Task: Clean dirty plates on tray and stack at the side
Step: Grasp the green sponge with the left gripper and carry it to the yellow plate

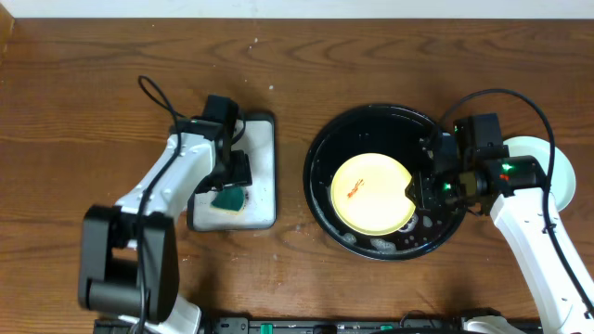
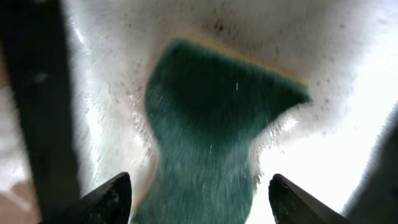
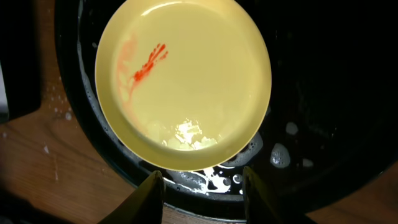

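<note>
The yellow plate (image 1: 371,193) lies in the black tray (image 1: 390,130), a red smear left of its centre. In the right wrist view the plate (image 3: 183,81) fills the upper middle over the wet tray (image 3: 323,93). My right gripper (image 1: 418,193) is open at the plate's right edge; its fingers (image 3: 202,193) hang over the tray floor, touching nothing. A pale mint plate (image 1: 560,172) lies outside the tray at the far right, partly hidden by the right arm. My left gripper (image 1: 232,181) is open, with fingers (image 2: 202,208) on either side of a green sponge (image 2: 211,124).
The sponge (image 1: 229,199) lies in a white rectangular dish (image 1: 262,158) left of the tray, soapy and wet in the left wrist view (image 2: 348,143). Foam spots sit on the tray floor near its front rim (image 1: 380,243). Bare wooden table (image 1: 111,93) surrounds everything.
</note>
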Controlling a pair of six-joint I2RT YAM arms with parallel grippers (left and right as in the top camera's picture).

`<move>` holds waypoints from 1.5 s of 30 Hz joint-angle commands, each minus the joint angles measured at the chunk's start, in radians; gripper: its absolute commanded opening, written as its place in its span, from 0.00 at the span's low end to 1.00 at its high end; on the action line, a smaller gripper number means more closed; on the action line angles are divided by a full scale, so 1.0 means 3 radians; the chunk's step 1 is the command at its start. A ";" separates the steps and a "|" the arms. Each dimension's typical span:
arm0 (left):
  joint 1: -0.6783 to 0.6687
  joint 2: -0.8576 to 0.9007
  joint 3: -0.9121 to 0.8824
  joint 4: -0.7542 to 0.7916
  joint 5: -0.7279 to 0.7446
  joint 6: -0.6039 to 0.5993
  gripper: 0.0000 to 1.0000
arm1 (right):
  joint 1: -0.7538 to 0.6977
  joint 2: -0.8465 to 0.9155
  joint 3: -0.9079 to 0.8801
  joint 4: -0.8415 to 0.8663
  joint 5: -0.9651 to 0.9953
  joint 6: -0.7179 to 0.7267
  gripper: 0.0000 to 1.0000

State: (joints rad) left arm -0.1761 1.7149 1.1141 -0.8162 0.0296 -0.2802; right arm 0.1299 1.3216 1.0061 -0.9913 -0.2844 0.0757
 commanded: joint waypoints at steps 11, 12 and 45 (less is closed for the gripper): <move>-0.0006 0.0132 -0.0657 0.0707 0.0039 0.0023 0.26 | 0.0024 0.0025 -0.0122 -0.0055 0.0276 0.0446 0.41; -0.0006 0.0132 -0.0666 0.0721 0.0039 0.0023 0.13 | 0.0022 0.0025 -0.0165 -0.0017 0.0287 0.0446 0.41; -0.1261 -0.0460 0.0718 -0.0003 0.0739 -0.0319 0.08 | -0.0175 0.1264 -0.0484 0.1164 0.0257 0.0259 0.01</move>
State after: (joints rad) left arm -0.5003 1.5478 1.3148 -0.8501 0.2356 -0.3168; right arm 0.0925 1.6650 0.8665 -0.6540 -0.2237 0.1497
